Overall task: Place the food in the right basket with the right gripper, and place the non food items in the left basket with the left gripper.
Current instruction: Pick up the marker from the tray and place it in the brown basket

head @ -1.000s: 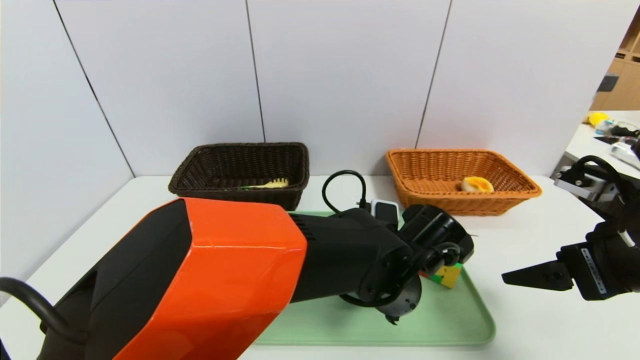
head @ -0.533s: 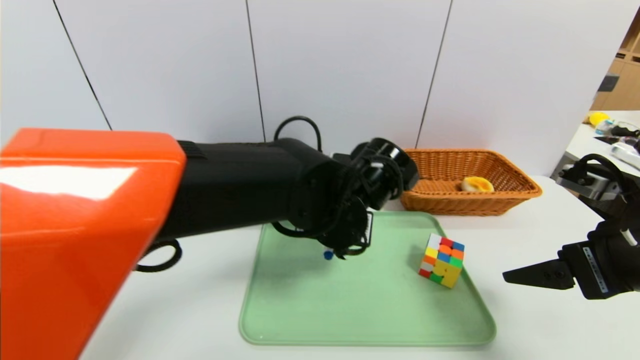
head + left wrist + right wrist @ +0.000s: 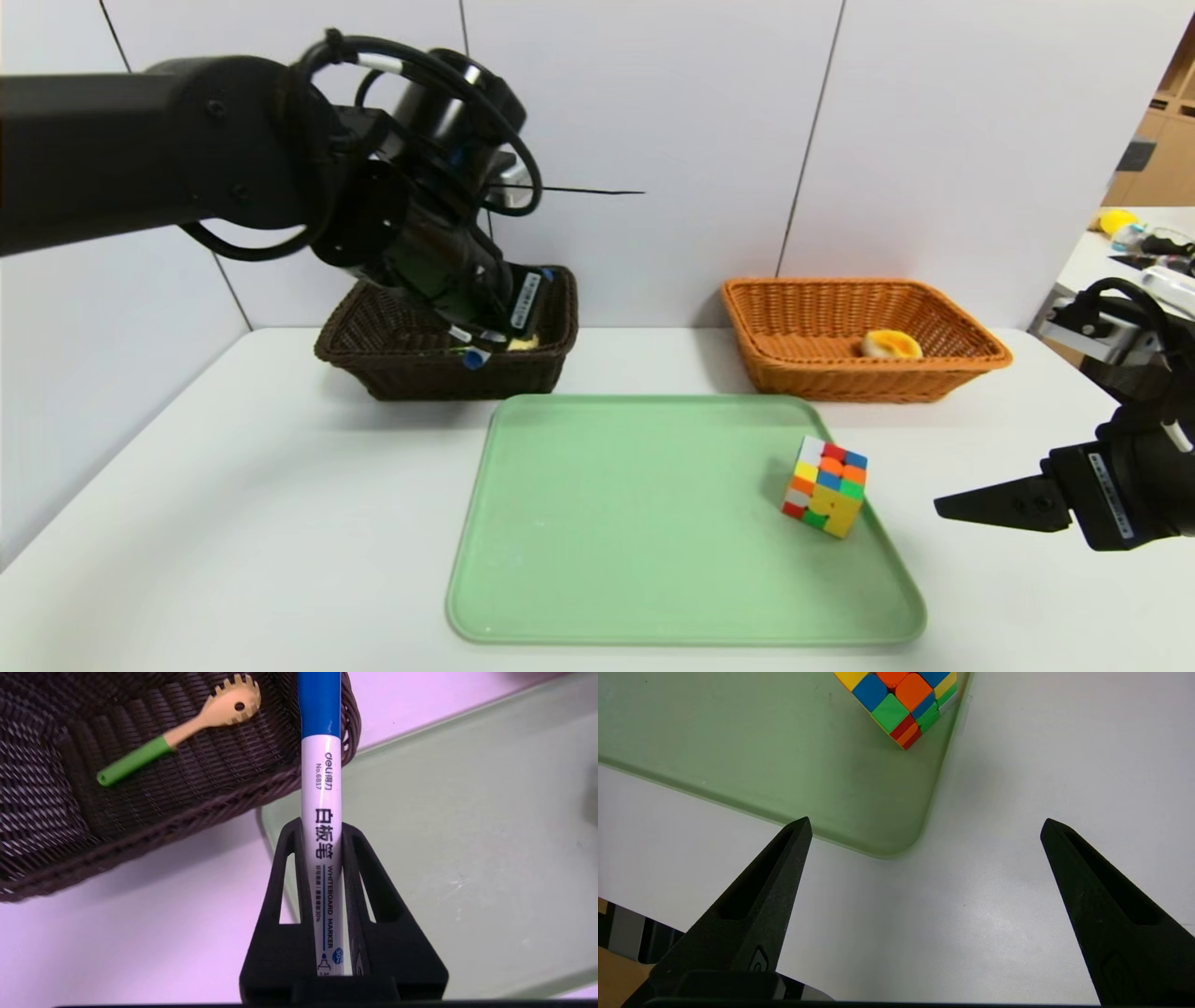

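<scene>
**A:** Where is the marker?

**B:** One white marker (image 3: 322, 826) with a blue cap is clamped between the two fingers of the left gripper (image 3: 322, 833). Its long axis runs straight out along the fingers, cap end pointing away from the wrist, over the near rim of the dark basket (image 3: 196, 812).

**A:** What else, counted?

**B:** One pasta server (image 3: 180, 735) lies inside that basket, beyond the fingertips. There are two baskets; the orange basket (image 3: 934, 369) holds one bun (image 3: 891, 344). One puzzle cube (image 3: 825, 486) sits on one green tray (image 3: 653, 579).

**A:** Do the views differ?

**B:** The left wrist view shows the grip and printed label; the head view shows only the marker's blue tip (image 3: 474, 358). The right wrist view shows the right gripper (image 3: 924, 826) spread wide, holding nothing, the cube ahead of its tips.
</scene>
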You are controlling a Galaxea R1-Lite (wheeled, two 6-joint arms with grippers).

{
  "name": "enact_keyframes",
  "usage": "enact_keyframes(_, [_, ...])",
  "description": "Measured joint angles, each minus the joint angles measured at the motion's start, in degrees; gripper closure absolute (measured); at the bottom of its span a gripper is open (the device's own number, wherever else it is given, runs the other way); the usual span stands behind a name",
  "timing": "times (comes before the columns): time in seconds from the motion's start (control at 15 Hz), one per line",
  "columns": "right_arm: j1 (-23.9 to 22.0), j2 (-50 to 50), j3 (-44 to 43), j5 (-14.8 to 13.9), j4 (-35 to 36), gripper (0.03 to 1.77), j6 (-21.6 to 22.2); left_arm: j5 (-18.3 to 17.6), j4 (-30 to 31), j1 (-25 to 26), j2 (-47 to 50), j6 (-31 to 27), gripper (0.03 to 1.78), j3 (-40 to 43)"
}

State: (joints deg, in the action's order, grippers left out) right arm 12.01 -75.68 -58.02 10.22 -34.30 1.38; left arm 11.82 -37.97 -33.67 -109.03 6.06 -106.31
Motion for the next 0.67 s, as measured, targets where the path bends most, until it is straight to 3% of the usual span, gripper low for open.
enact_keyframes(0.67, [0.02,1.01,0.27,0.26,-0.01,0.1,0.0,-38.39,0.61,19.98,0.05,-40.42,1.57,0.02])
